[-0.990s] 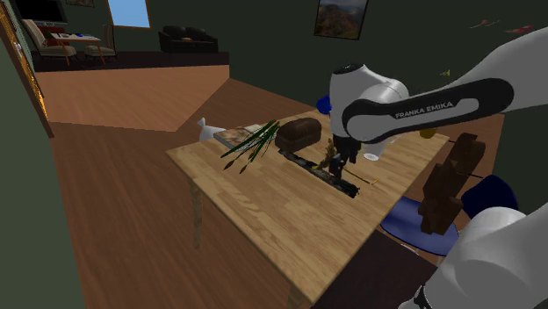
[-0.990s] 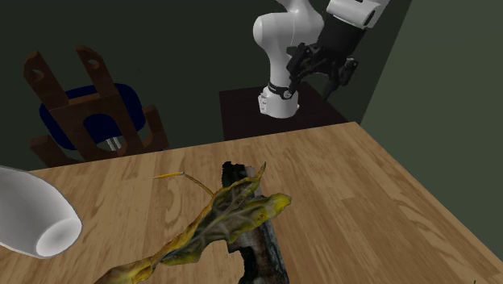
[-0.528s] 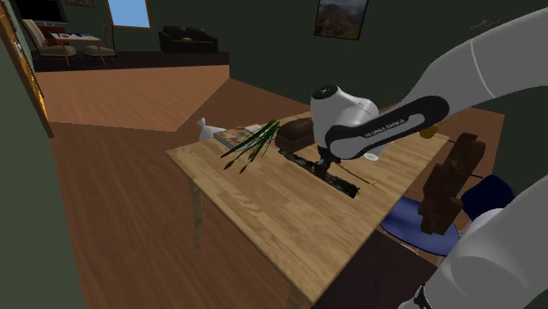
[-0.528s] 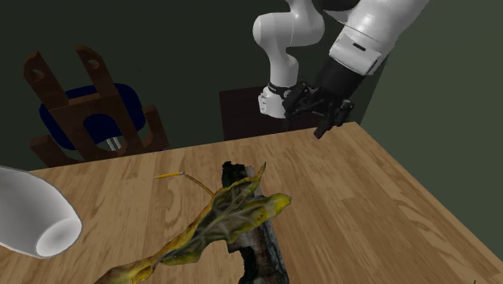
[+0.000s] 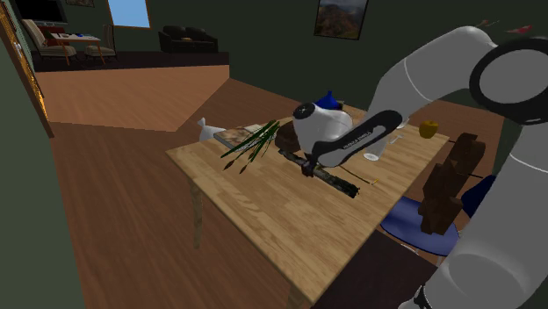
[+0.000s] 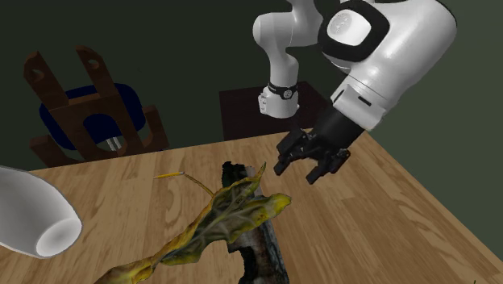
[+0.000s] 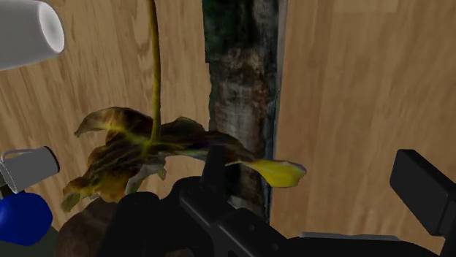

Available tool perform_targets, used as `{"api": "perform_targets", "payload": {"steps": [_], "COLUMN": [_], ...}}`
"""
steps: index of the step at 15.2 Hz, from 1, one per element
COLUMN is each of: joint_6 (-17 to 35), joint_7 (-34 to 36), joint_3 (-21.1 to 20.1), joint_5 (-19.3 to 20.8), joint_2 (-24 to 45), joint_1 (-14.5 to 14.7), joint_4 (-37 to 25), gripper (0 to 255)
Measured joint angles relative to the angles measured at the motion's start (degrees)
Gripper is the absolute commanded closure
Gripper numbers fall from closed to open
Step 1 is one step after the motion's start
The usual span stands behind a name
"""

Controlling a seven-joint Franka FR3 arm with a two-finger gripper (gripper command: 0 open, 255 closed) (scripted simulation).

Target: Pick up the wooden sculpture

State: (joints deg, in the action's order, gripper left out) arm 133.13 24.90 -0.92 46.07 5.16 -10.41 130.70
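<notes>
The wooden sculpture (image 6: 251, 235) is a long dark, bark-like log lying flat on the wooden table (image 6: 363, 234), with a withered yellow-brown leaf (image 6: 218, 219) draped over it. In the shoulder view the sculpture (image 5: 338, 180) runs across the table's middle, partly behind the arm. My gripper (image 6: 311, 166) hangs open well above the table, off the log's near end towards the second exterior view's right, touching nothing. Through the wrist camera the log (image 7: 242, 80) runs away from the gripper (image 7: 314, 179), closer to one finger; the other finger (image 7: 418, 186) stands wide of it over bare wood.
A white cup (image 6: 32, 214) lies on its side beside the leaf's far end. A smaller cup (image 7: 29, 166), a blue object (image 7: 22, 219) and a green plant (image 5: 255, 142) are also on the table. A wooden chair with a blue cushion (image 6: 89, 109) stands by the table's edge.
The arm has swung down from high over its stand; the open gripper has dropped but is still well above the table near the log's end. The log and leaf have not moved.
</notes>
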Motion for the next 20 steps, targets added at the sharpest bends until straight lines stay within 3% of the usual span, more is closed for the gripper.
{"api": "perform_targets", "payload": {"steps": [7,15,16,20], "joint_6": [1.6,4.0,4.1,4.1], "joint_7": [7.9,12.5,12.7,12.9], "joint_3": [2.8,4.0,4.1,4.1], "joint_5": [11.0,14.9,15.1,15.2], "joint_2": [15.0,20.1,20.4,20.7], "joint_1": [0.5,0.9,1.0,1.0], "joint_4": [-13.7,-15.4,-15.5,-15.6], "gripper": [0,0,255,255]}}
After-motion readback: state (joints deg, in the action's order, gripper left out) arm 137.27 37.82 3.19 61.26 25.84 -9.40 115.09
